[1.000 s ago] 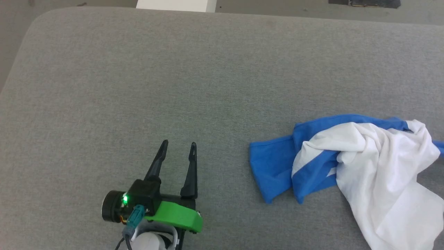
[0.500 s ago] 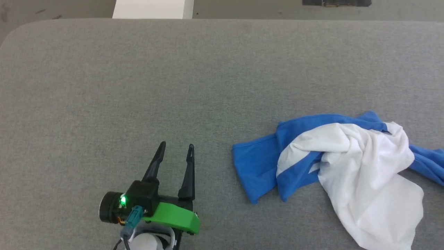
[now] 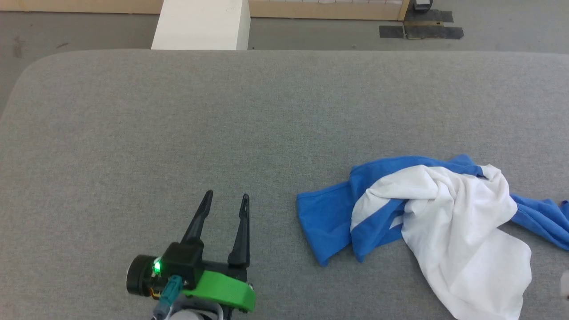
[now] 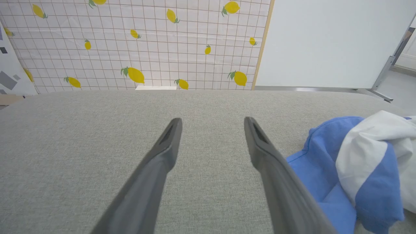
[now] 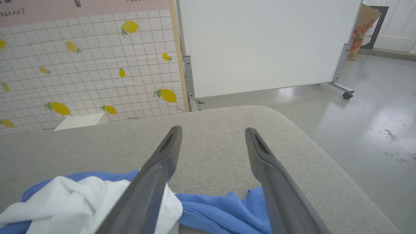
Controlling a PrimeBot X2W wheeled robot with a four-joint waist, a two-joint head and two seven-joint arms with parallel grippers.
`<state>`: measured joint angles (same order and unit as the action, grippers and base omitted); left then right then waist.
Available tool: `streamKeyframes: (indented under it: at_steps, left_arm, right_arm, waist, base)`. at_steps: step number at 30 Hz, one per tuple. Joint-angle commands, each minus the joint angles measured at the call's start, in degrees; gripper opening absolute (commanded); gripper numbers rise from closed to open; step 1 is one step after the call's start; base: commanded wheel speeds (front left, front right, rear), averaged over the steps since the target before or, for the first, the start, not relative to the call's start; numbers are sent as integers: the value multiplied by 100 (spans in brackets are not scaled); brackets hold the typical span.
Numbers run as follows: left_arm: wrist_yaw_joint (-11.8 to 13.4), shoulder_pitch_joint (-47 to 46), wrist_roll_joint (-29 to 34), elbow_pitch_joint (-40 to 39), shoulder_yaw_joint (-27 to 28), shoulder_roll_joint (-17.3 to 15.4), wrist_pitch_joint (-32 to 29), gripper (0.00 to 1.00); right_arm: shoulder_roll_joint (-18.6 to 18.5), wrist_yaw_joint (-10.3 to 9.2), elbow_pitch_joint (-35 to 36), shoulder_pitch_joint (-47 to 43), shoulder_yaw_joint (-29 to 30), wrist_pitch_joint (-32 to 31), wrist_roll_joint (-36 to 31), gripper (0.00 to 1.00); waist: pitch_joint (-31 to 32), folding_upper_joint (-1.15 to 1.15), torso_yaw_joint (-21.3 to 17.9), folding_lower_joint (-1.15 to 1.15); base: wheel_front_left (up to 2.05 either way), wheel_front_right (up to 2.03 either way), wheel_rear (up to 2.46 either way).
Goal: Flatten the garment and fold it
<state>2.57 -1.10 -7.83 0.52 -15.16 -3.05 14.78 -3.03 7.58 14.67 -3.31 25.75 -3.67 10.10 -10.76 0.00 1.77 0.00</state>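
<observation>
The robot's head has tipped up, baring floor [image 3: 89, 26] beyond the table [image 3: 133, 111]. The garment [image 3: 444, 213] lies crumpled; left gripper [image 3: 227, 195] and right gripper [image 5: 213, 130] gape empty, so flattening hasn't begun.

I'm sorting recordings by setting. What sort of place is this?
Probably an indoor robot lab or staged test area, not a home: a lemon-print backdrop panel, a white partition on castors and a bare polished floor lie beyond the grey padded table.
</observation>
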Motion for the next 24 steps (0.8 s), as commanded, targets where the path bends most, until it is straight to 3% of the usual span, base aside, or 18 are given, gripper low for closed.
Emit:
streamKeyframes:
  at_steps: [1, 6, 13, 18, 24]
  left_arm:
    - [-20, 90, 99, -4, 0, -35, 22, 100]
    - [-246, -25, 135, 51, -279, -101, -330, 100]
    - [-783, -802, 406, 446, -1056, -261, -1776, 100]
    - [-931, -1328, 240, 1047, -1418, -232, -2563, 100]
    - [-979, -1773, -20, 1879, -1725, -166, -3075, 100]
  right_arm:
    - [10, -9, -52, -163, -73, 87, 122, 100]
    - [13, -9, -302, -419, -256, 288, 371, 100]
    - [14, -9, -365, -252, -400, 354, 355, 100]
    - [14, -9, -410, -100, -491, 355, 406, 100]
    - [14, -9, -529, 11, -604, 382, 468, 100]
  waist:
    - [43, 0, -4, 0]
    - [67, 0, -49, 0]
    - [-65, 0, -84, 0]
    - [-244, 0, -147, 0]
    - [-412, 0, -266, 0]
  base:
    - [0, 0, 0]
    - [0, 0, 0]
    - [0, 0, 0]
    - [0, 0, 0]
    - [0, 0, 0]
